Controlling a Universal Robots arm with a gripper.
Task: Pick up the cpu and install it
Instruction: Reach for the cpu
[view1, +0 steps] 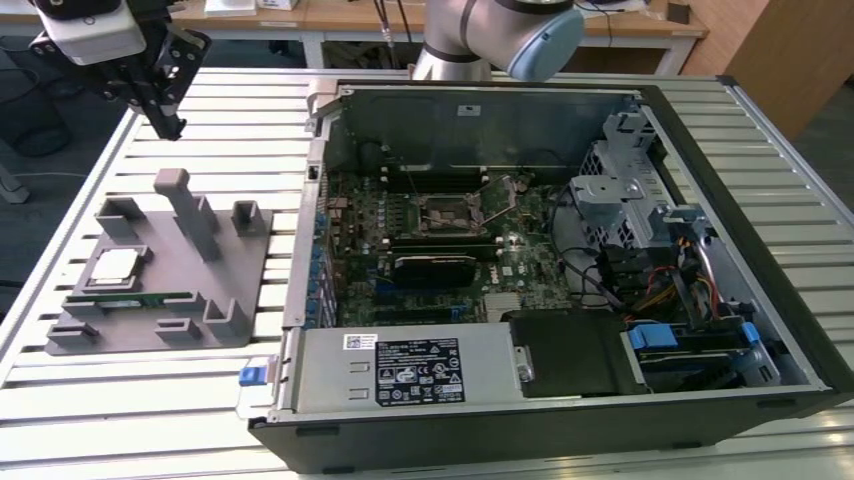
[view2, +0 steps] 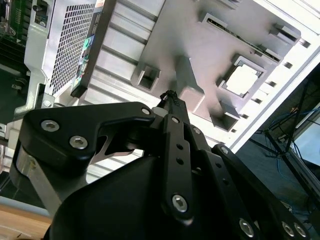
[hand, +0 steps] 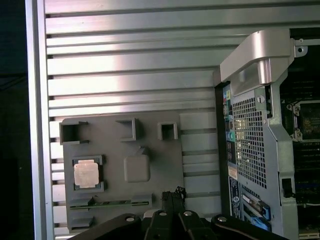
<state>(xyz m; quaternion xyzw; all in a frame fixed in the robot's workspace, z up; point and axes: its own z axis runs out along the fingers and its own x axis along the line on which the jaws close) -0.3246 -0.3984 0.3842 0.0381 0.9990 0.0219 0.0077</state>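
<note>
The slatted metal table (view1: 200, 110) carries a grey holder plate (view1: 174, 262) on the exterior view's left and an open computer case (view1: 507, 125) just beside it.

This looks like a robotics lab or test workshop: an open computer case (view1: 467, 115) lies on a slatted aluminium table (view1: 240, 110), with a grey fixture (view1: 134, 342) of part slots just beside it at the exterior view's left. A robot arm (view1: 494, 30) stands at the table's far edge, and wooden desks (view1: 340, 13) with hanging cables (view1: 384, 25) are behind it
</note>
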